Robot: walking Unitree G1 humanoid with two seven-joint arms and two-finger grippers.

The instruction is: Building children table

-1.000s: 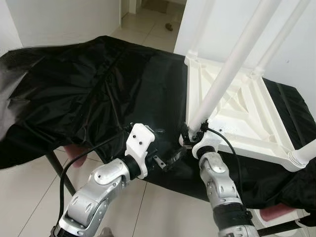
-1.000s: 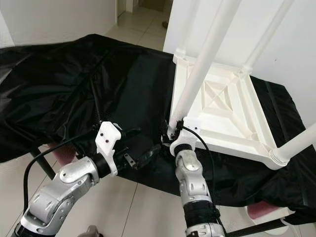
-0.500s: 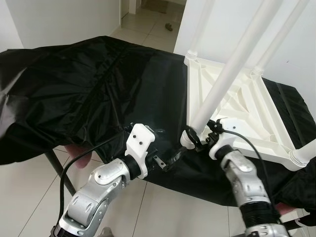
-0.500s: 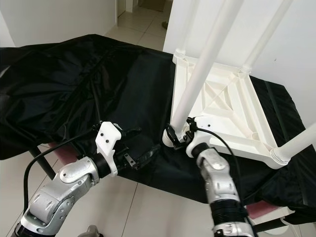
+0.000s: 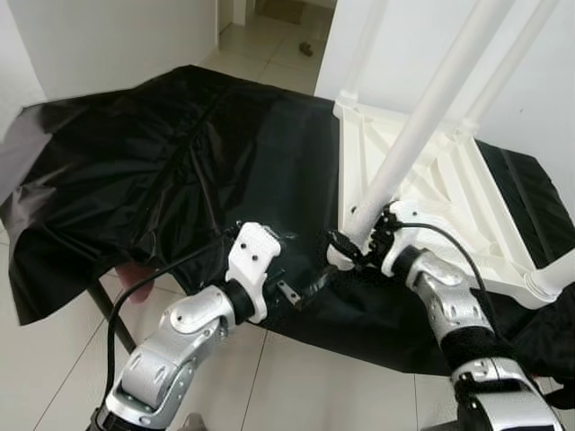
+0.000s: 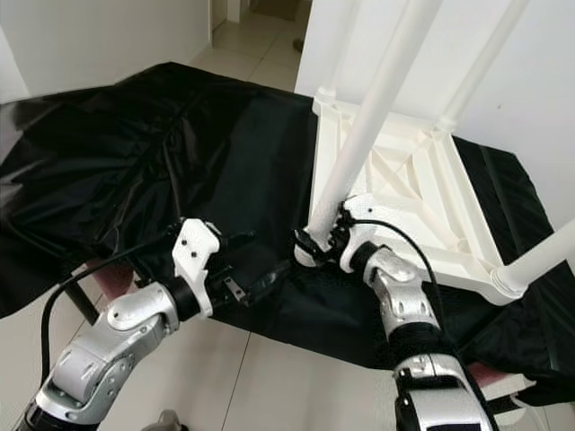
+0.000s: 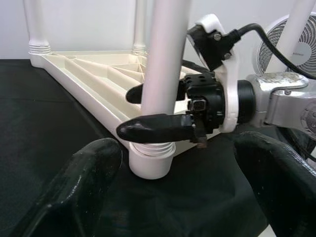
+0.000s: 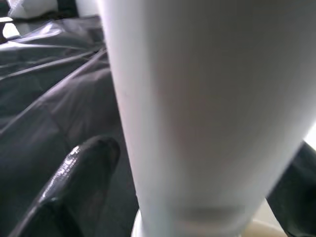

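Note:
A white plastic children's table lies upside down on a black cloth, with its legs pointing up. My right gripper is open around the near-left leg, just above its socket. One black finger crosses in front of the leg and the other sits behind it. In the right wrist view the leg stands close between the fingers. My left gripper is open over the cloth, a short way left of that leg, with its fingers spread wide and nothing between them.
Three other white legs stand up, at the back left, the back right and the near right. A white wall rises behind the table. A fan stands beyond the table. Tiled floor runs past the cloth's far edge.
My right forearm has swung out to the right, and its gripper has turned around the base of the leg while staying close to it. The left arm has stayed where it was.

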